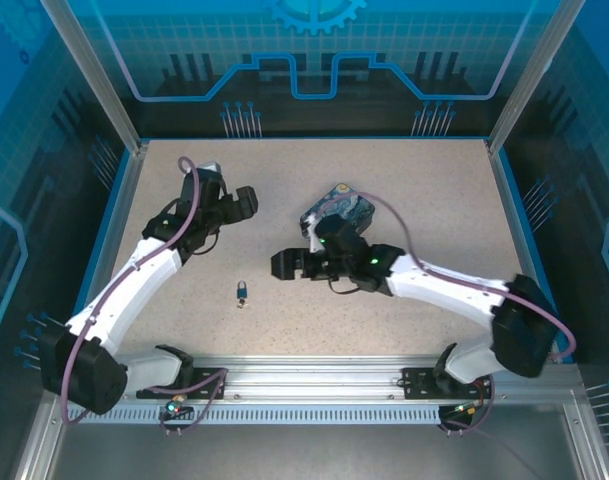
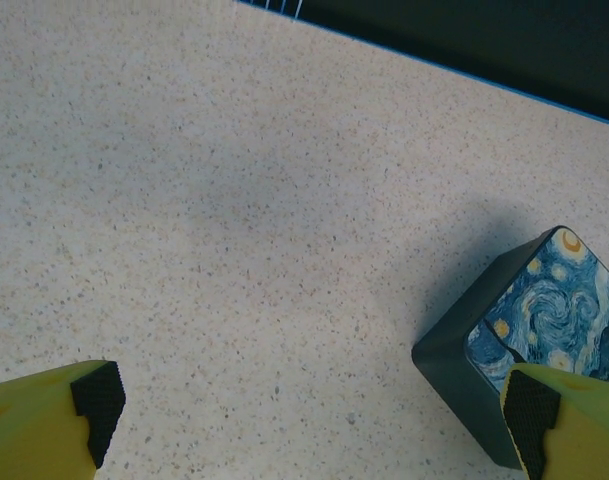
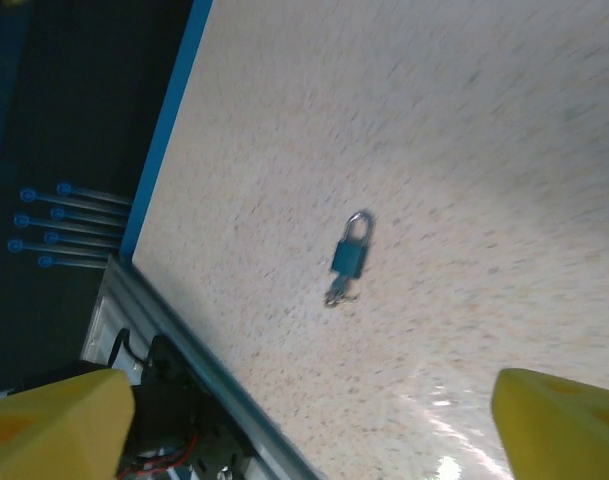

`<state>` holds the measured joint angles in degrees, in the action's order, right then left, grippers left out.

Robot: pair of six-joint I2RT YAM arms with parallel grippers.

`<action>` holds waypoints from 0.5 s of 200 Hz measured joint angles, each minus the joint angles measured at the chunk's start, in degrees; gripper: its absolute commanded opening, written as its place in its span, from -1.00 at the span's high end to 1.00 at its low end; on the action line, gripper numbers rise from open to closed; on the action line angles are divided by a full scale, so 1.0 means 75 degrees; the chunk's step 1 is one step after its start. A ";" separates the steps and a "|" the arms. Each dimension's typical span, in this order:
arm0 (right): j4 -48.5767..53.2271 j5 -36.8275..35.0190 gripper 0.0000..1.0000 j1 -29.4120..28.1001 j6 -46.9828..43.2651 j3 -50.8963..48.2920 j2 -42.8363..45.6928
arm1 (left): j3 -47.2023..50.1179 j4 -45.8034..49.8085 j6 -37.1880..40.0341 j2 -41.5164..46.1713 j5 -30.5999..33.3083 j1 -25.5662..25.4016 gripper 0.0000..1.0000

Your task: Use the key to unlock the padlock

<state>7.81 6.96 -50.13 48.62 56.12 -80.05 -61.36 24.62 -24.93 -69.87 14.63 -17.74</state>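
My right end effector is spread wide and holds nothing. It hovers over the bench, where the padlock lies flat, apart from both fingers, with the key at the bottom end of its body. My left end effector is also wide and empty, with the painted tin just beside one fingertip.

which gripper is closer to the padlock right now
The right gripper: it is just to the right of the padlock, while the left gripper is further off, toward the back of the table.
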 measured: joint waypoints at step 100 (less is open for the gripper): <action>0.1786 -0.2468 -1.00 0.4561 -0.1440 -0.1399 0.3418 | 0.2722 -0.3077 0.1580 0.1204 0.0781 0.0003 -0.98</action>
<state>21.21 -11.55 -15.92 37.82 45.63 -54.41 -40.95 1.54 -13.08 -60.84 20.49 -17.72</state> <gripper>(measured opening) 0.997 0.990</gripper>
